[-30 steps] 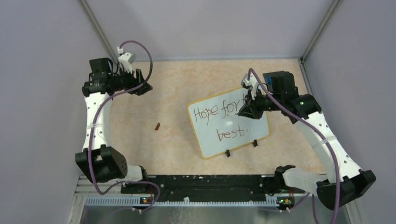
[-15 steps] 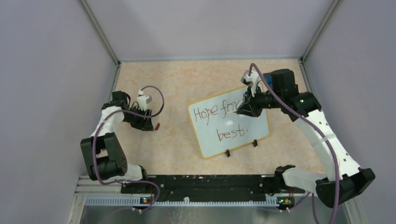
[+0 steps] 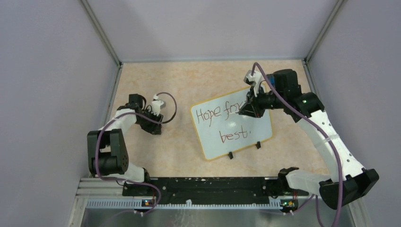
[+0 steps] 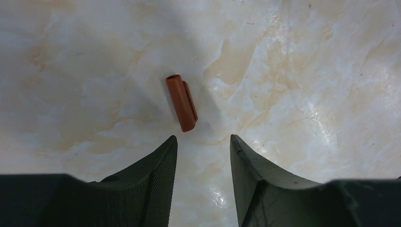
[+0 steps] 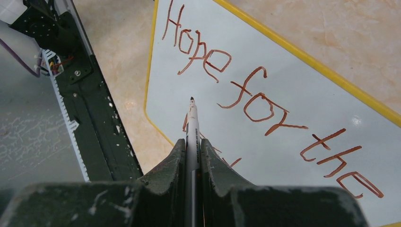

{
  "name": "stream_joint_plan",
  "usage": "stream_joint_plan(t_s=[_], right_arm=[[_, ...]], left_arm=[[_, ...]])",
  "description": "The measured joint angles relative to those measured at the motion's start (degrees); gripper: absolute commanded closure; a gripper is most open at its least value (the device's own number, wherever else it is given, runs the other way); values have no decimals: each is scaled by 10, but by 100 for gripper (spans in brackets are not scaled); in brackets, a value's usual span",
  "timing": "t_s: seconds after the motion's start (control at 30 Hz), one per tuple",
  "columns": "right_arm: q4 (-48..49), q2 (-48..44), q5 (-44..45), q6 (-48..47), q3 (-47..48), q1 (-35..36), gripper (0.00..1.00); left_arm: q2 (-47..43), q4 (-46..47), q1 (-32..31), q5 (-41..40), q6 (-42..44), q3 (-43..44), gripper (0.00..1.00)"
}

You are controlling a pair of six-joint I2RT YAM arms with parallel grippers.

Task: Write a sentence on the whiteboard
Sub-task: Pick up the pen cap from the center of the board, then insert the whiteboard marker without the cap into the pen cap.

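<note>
Whiteboard (image 3: 211, 140) lies on the table (image 3: 179, 82), right of centre, turned askew. Sentence (image 5: 255, 101) in reddish-brown, two lines: "Hope for the" / "best."

Right gripper (image 5: 193, 142) over the board's far right part, jaws clamped on a white marker (image 5: 191, 118). Dark tip points at the board; contact unclear.

Left gripper (image 4: 202, 138) low over bare table, jaws apart, nothing between them. Small orange-red cap (image 4: 181, 102) lies just beyond its fingertips.
</note>
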Motion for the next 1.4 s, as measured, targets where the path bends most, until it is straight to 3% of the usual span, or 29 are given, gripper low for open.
stream_joint_plan(t_s=[0.13,0.3,0.43,0.63,0.8,0.93,1.2,1.4], right_arm=[[0,6,1,0,0,0,100],[0,8,4,0,0,0,100],[0,8,7,0,0,0,100],[0,10,9,0,0,0,100],[1,11,9,7,0,0,100],[17,10,4,31,0,0,100],[79,-2,-50,104,-3,-5,100],[151,-11,-125,171,-49,-20,100]], left_arm=[[13,25,-31,-32,-14,-9,53],[24,68,-77,-96,-28,-21,68],[27,92,-92,-131,-39,-22,71],[35,97,-92,-135,-53,-12,99],[40,60,-87,-122,-46,20,100],[19,-12,-84,-102,-21,99,100],[-64,-132,-86,-30,45,336,100],[-70,-241,-140,63,104,500,100]])
